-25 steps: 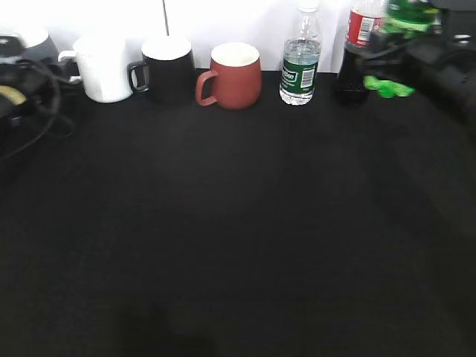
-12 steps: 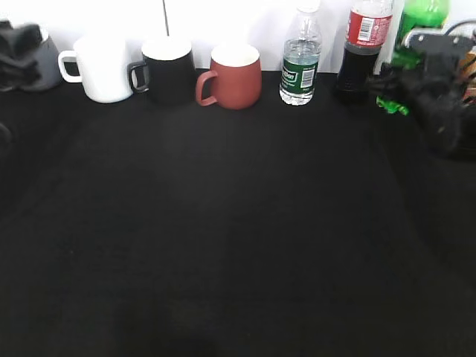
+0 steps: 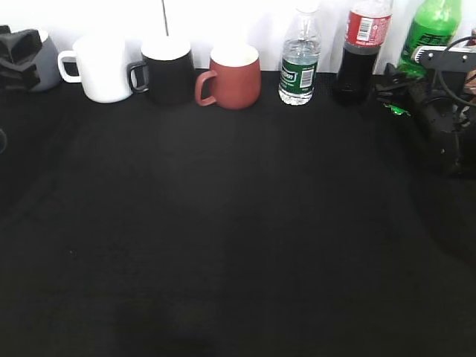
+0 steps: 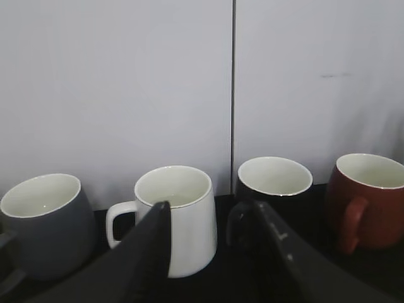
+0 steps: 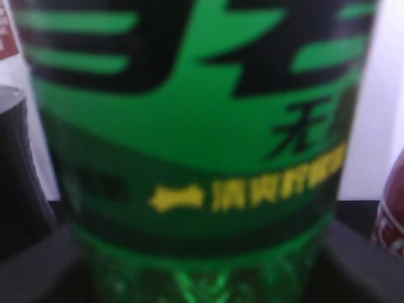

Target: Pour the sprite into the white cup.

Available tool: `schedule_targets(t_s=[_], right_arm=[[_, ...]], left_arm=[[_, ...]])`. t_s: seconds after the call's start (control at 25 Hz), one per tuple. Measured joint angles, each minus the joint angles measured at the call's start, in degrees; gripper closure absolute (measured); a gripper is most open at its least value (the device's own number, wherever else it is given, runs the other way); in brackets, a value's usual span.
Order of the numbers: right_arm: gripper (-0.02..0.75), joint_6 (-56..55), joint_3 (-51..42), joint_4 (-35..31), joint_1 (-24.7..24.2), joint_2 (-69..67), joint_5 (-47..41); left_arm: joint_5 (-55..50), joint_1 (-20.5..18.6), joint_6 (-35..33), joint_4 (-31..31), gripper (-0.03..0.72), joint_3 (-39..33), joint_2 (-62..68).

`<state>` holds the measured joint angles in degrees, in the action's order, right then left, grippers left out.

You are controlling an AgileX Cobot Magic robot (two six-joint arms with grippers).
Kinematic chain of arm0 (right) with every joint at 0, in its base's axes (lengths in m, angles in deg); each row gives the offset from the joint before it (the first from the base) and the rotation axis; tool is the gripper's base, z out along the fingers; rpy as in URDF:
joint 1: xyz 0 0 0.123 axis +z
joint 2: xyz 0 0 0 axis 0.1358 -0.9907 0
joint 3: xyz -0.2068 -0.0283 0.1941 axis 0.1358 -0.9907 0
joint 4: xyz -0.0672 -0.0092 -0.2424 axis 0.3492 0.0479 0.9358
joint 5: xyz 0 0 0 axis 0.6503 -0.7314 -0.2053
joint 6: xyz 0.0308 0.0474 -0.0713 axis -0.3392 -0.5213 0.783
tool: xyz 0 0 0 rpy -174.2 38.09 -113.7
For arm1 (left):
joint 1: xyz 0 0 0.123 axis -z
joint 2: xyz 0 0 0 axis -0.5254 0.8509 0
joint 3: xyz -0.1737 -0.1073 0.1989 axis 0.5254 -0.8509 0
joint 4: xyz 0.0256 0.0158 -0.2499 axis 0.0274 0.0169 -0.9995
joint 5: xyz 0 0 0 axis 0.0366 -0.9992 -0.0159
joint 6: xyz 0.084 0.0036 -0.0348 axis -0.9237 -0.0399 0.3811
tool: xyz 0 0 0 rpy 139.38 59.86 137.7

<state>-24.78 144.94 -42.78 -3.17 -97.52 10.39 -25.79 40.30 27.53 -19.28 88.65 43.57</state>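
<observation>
The sprite is at the back right, its lower part hidden by my right gripper. In the right wrist view the green bottle fills the frame and sits between the two fingers of my right gripper, which is opening. The white cup stands at the back left, handle to the left. In the left wrist view the white cup is just beyond my left gripper, which is open and empty. In the exterior view my left gripper hangs at the far left.
Along the back wall stand a grey mug, a black mug, a red mug, a clear water bottle and a cola bottle. The cola bottle stands close to the left of the sprite. A black cloth covers the table.
My right gripper and the sprite have shifted to the right, away from the cola bottle. My left arm has moved up and further to the back left, by the grey mug.
</observation>
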Motion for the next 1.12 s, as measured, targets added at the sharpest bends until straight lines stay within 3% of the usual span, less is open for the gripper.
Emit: schedule_targets(t_s=[0.08,0.24,0.4,0.44,0.48,0.52,0.56,0.64,0.72,0.84,1.0,1.12], right_arm=[[0.15,-0.01,-0.14,0.06,0.0,1.21,-1.64],[0.141,-0.11,-5.34,0.59,0.0,6.26,-3.22],[0.141,-0.22,-13.47,1.62,0.05,13.09,-9.15],[0.141,-0.22,-14.14,2.22,0.05,18.23,-16.99],[0.141,-0.22,-14.2,2.66,0.05,27.4,-32.59],[0.141,-0.27,-14.2,2.71,0.05,33.71,-45.7],[0.143,-0.27,-13.66,2.71,0.05,39.99,-59.13],[0.144,-0.27,-13.51,2.99,0.05,50.04,-82.33],[0.144,-0.27,-13.51,2.78,0.05,59.16,-97.24],[0.144,-0.27,-13.51,2.73,0.05,73.0,-109.5],[0.144,-0.27,-16.35,2.84,0.05,90.89,-116.75],[0.146,-0.27,-26.24,2.84,0.05,108.4,-121.38]], left_arm=[[-1.63,0.0,0.0,0.14,0.368,0.0,0.0],[-2.9,0.0,0.0,0.25,0.368,0.0,-0.91],[-14.91,0.0,0.06,0.25,0.349,0.0,-6.74],[-21.79,0.0,0.06,0.06,0.311,0.13,-9.21],[-36.84,0.0,0.06,-1.42,0.22,2.69,-13.25],[-42.75,0.0,0.06,-2.18,0.194,3.77,-14.53],[-60.97,0.0,0.06,-3.41,0.16,8.14,-17.27],[-83.18,0.0,0.06,-4.54,0.153,13.35,-19.05],[-95.29,0.0,0.0,-5.39,0.153,14.23,-22.66],[-103.55,0.18,-0.4,-6.81,0.153,14.23,-35.55],[-104.37,0.41,-0.4,-8.05,0.153,12.61,-49.32],[-105.64,0.41,-0.41,-9.44,0.195,5.83,-64.5]])
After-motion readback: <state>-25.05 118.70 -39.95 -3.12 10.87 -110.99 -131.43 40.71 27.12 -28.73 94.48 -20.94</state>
